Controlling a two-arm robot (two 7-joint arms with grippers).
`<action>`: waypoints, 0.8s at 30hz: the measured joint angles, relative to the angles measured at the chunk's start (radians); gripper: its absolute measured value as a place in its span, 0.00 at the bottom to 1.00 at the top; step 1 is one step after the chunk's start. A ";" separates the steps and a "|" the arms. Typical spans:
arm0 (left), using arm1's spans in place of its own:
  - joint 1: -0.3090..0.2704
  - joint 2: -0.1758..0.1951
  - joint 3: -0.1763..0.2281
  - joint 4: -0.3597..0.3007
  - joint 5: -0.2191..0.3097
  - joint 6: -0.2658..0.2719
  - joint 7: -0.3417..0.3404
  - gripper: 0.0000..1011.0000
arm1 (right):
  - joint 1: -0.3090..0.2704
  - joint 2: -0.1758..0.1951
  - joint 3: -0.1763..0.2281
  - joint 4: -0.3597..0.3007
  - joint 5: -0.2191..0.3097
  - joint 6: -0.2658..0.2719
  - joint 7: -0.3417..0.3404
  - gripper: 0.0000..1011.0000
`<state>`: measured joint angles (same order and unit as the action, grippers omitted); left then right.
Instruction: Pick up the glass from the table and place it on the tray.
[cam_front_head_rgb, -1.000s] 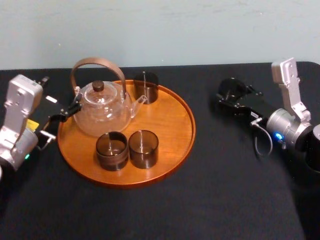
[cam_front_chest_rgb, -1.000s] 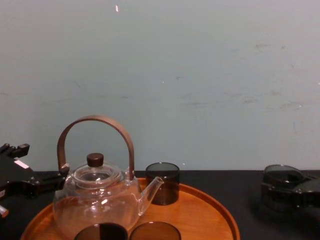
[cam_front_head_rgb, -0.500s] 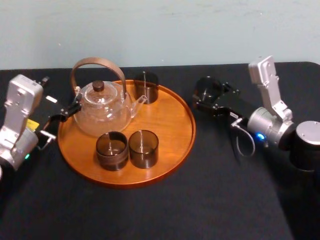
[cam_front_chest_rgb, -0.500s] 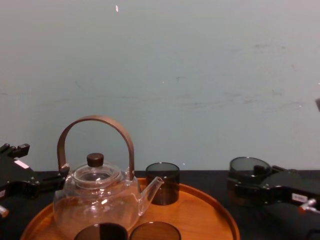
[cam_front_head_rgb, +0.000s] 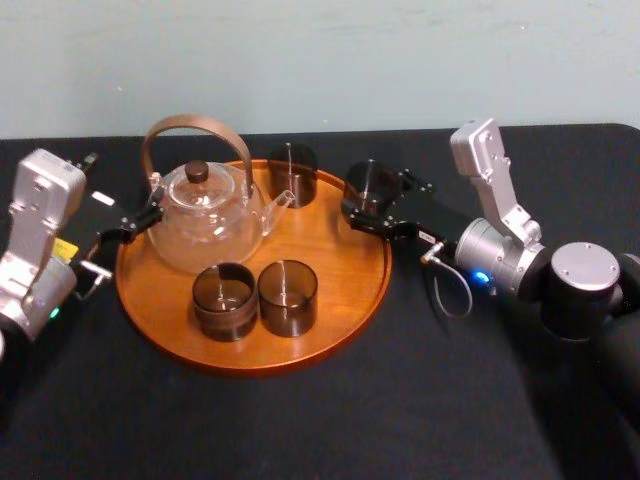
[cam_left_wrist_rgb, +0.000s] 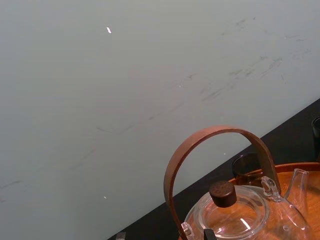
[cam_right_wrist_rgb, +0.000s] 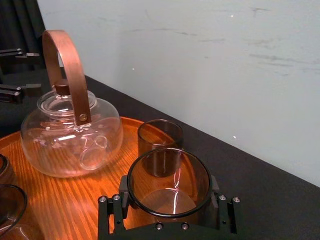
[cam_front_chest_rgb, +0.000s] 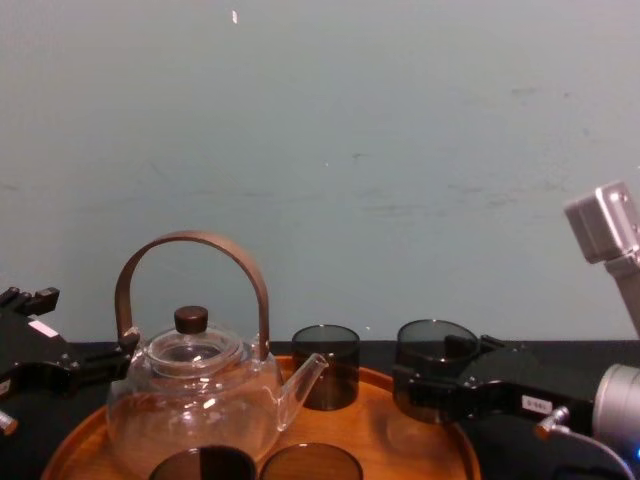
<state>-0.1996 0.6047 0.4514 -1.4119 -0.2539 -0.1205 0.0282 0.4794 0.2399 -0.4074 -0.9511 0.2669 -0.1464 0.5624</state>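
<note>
On the near side of the tray (cam_front_head_rgb: 330, 300), two smoky cups (cam_front_head_rgb: 223, 298) are standing together, leaving free wood to their right. Farther back, the right gripper (cam_front_head_rgb: 372, 202) is clamping the glass (cam_front_head_rgb: 366, 181) upright just over the right rim, probably to keep clear of the teapot (cam_front_head_rgb: 205, 225). The left gripper (cam_front_head_rgb: 125, 228) is idling at the tray's left edge.

Flat matte black tabletop (cam_front_head_rgb: 300, 430) under a large round orange-brown wooden tray (cam_front_head_rgb: 335, 255), its surface streaked with fine straight grain. The clear glass teapot (cam_front_head_rgb: 205, 225) has a reddish-brown curved handle (cam_front_head_rgb: 190, 125) and a dark brown lid knob (cam_front_head_rgb: 197, 171). The short cylindrical glass (cam_front_head_rgb: 370, 185) in the black right gripper (cam_front_head_rgb: 372, 200) is smoky grey, as are three glasses on the tray (cam_front_head_rgb: 287, 297). The right arm's casing (cam_front_head_rgb: 490, 185) is silver-grey with a blue light (cam_front_head_rgb: 478, 277). The pale blue-green wall (cam_front_head_rgb: 320, 60) is faintly scuffed.
</note>
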 joint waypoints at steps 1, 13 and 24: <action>0.000 0.000 0.000 0.000 0.000 0.000 0.000 1.00 | 0.002 -0.002 -0.002 0.004 0.000 -0.002 0.001 0.90; 0.000 0.000 0.000 0.000 0.000 0.000 0.000 1.00 | 0.040 -0.034 -0.020 0.099 0.007 -0.042 0.028 0.90; 0.000 0.000 0.000 0.000 0.000 0.000 0.000 1.00 | 0.067 -0.058 -0.030 0.166 0.009 -0.067 0.044 0.90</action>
<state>-0.1995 0.6047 0.4514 -1.4119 -0.2539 -0.1205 0.0283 0.5464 0.1815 -0.4375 -0.7852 0.2756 -0.2138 0.6067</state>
